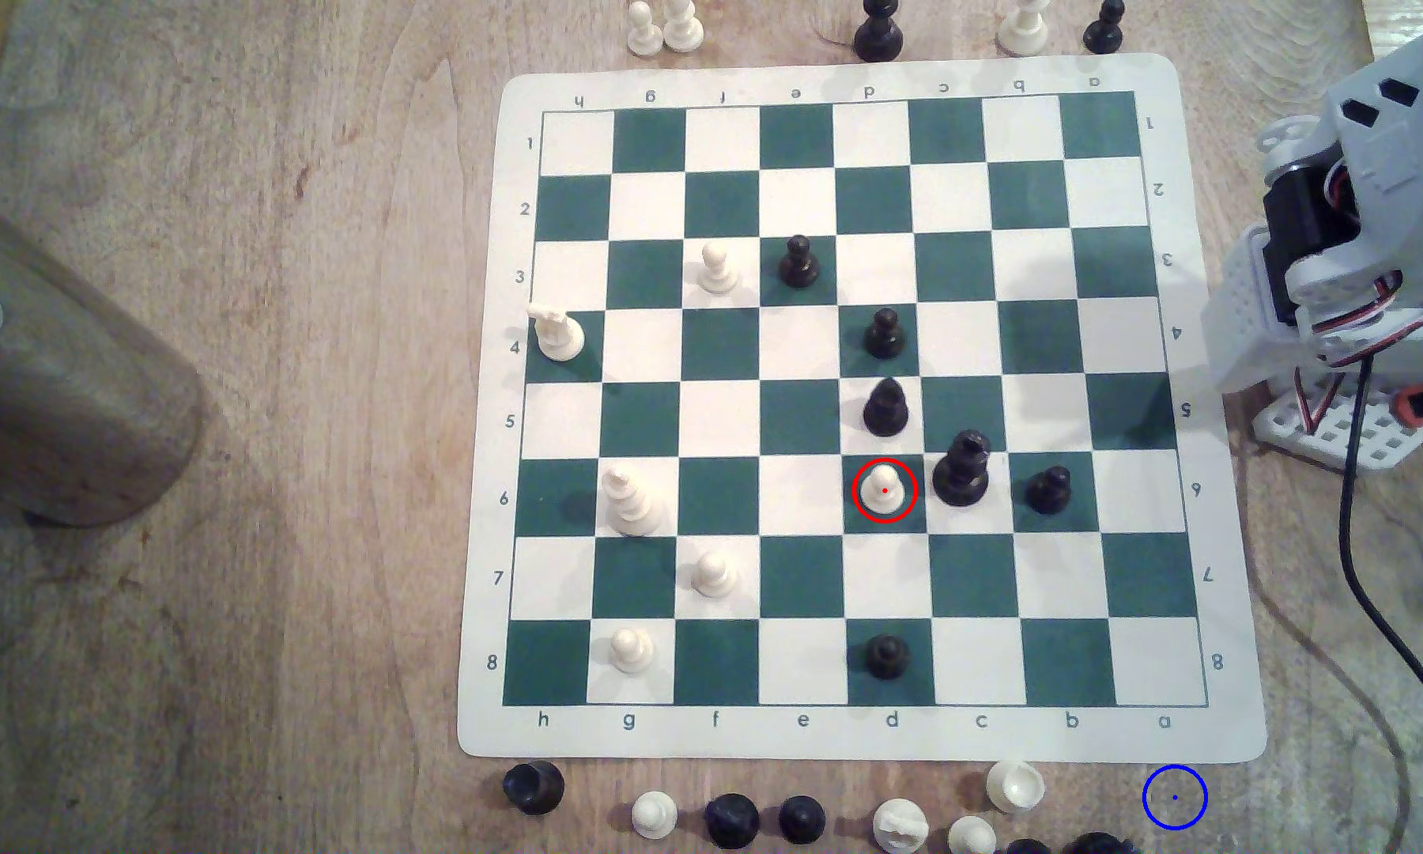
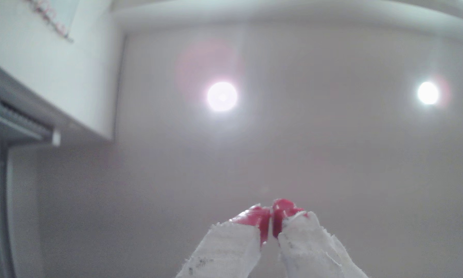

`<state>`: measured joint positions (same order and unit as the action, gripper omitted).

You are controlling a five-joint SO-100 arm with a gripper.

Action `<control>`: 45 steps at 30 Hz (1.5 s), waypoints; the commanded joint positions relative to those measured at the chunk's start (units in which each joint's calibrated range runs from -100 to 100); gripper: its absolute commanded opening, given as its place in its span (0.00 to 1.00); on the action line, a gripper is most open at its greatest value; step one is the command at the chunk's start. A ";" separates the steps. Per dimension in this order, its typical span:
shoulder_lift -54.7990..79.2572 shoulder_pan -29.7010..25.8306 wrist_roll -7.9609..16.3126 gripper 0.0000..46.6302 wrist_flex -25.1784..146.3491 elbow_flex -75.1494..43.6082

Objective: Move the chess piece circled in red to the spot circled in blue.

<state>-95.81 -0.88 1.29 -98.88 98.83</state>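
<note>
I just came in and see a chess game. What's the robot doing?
Nothing is moving yet. The robot arm sits folded beside the board, its end effector shut, empty and pointing at the ceiling. The red-circled white pawn stands on d6, and the blue-circled spot on the table waits for it.

Circled pawn [image 1: 884, 490]: hemmed by black pawn [image 1: 885, 408] above in frame, tall black piece [image 1: 962, 470] at exterior view's right. Open squares left, below. Blue-ringed spot [image 1: 1174, 796]: bare desk [image 1: 240, 657].

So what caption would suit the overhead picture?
Red-circled white pawn waits on the chessboard; blue-circled spot on the table.
</note>
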 commanded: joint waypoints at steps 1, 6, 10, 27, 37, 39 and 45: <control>-0.03 -0.87 -0.15 0.00 -0.62 1.17; 0.06 -2.13 -0.15 0.00 23.95 -4.45; 0.06 -2.83 0.10 0.00 44.01 -12.61; 5.15 -0.48 0.29 0.03 126.32 -41.16; 24.42 -8.46 -4.54 0.07 148.11 -53.58; 26.71 -10.34 -5.03 0.11 149.33 -53.49; 35.28 -12.06 -4.30 0.28 154.41 -54.04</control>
<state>-65.73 -11.80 -3.25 52.43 49.66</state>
